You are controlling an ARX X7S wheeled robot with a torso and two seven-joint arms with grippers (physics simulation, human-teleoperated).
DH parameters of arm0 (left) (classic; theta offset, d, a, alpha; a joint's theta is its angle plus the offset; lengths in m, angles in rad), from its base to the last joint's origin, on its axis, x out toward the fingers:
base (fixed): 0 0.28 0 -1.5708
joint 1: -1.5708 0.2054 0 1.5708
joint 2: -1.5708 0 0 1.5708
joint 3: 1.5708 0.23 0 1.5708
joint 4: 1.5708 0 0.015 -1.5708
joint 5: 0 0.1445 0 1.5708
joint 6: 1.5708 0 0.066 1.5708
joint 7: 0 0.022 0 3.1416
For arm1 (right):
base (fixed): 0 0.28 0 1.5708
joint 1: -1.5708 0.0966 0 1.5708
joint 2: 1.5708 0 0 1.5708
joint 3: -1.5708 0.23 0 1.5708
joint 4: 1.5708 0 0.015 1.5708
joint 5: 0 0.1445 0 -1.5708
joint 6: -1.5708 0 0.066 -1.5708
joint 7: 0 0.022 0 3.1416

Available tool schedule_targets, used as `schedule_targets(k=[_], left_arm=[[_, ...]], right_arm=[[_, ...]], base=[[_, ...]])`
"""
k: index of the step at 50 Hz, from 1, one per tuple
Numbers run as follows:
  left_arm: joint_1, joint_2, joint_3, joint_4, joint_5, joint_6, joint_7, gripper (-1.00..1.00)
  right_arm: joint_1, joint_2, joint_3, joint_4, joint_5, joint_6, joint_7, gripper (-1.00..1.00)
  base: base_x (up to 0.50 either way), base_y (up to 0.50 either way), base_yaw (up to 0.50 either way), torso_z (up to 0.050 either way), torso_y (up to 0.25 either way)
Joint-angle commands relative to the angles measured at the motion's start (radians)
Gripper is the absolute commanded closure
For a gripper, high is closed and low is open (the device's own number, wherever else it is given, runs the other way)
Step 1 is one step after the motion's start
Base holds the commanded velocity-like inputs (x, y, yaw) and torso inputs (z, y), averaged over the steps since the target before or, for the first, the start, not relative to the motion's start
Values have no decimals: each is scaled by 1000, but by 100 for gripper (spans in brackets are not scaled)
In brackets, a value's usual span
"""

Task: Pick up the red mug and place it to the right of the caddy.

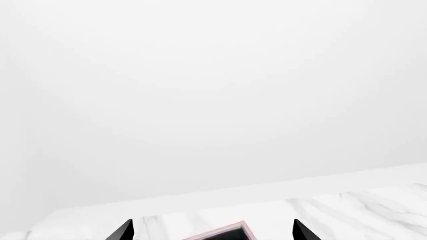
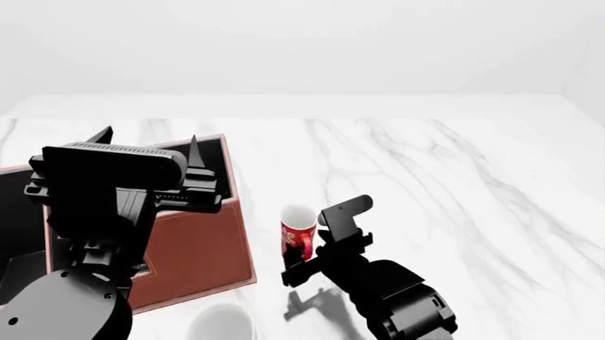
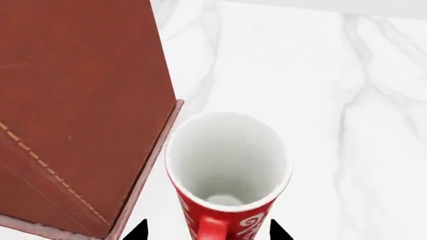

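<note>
Left wrist view – left pincer [image 1: 212,231]: I see only two black fingertips at the frame edge, set wide apart with nothing between them; they hover over the caddy.
Left wrist view – caddy [image 1: 225,232]: just a corner shows, a pale pinkish rim around a black-lined inside.
Left wrist view – desk [image 1: 360,210]: white marble with faint grey veins, meeting a plain white wall.

Head view – left pincer [image 2: 149,150]: my left arm is bulky and black, raised over the caddy, two pointed fingertips spread and holding nothing.
Head view – right pincer [image 2: 304,251]: my right arm reaches forward from the lower edge, wrist bent towards the mug's handle side; from here I cannot tell whether the fingers press the mug.
Head view – red mug [image 2: 297,232]: small red cylinder, white patterning, white inside, upright on the desk just right of the caddy.
Head view – caddy: reddish-brown leather-like box, flat walls, black lining.
Head view – white mug [image 2: 219,324]: pale and rounded, partly cut off at the lower edge, in front of the caddy.

Right wrist view – right pincer [image 3: 207,231]: two black tips flank the mug's handle, spread about mug-wide; contact is not visible.
Right wrist view – red mug [image 3: 227,165]: glossy, round rim, close beside the caddy wall.
Right wrist view – caddy [image 3: 80,100]: smooth brown panel with pale stitching.
</note>
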State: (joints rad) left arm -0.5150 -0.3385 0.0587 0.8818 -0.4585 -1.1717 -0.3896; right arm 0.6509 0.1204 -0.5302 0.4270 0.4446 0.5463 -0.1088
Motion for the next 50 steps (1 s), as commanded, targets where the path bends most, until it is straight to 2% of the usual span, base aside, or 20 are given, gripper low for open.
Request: schedule_targets(k=[1,17,24,28,36,38,42,45,50], left_arm=[[12,16,-30,6,18,11,29,-100],[12,11,-36,7,7,10,23,-100],[11,11,-36,9,2,8,19,-100],[13,10,-28,0,6,18,17,-100],[17,7,-24,-3,4,26,15,-100],[19,6,-20,-8,6,32,15,-100],[19,5,-17,-6,4,31,12,-100],[18,4,-13,-7,4,31,11,-100],[12,4,-7,-5,2,28,7,-100]], right_arm=[[-1,-16,19,3,-10,21,-14,-100],[-58,59,41,-176,35,101,34,-100],[-148,158,131,-482,164,214,71,-100],[-222,221,250,-727,287,288,146,-100],[-274,294,399,-981,482,360,196,-100],[-279,294,423,-995,505,356,201,-100],[-325,260,477,-1041,414,227,246,-100],[-354,241,519,-1069,423,182,259,-100],[-465,214,590,-1162,413,57,245,-100]], base=[[0,0,0,0,0],[0,0,0,0,0],[0,0,0,0,0],[0,0,0,0,0],[0,0,0,0,0],[0,0,0,0,0],[0,0,0,0,0],[0,0,0,0,0],[0,0,0,0,0]])
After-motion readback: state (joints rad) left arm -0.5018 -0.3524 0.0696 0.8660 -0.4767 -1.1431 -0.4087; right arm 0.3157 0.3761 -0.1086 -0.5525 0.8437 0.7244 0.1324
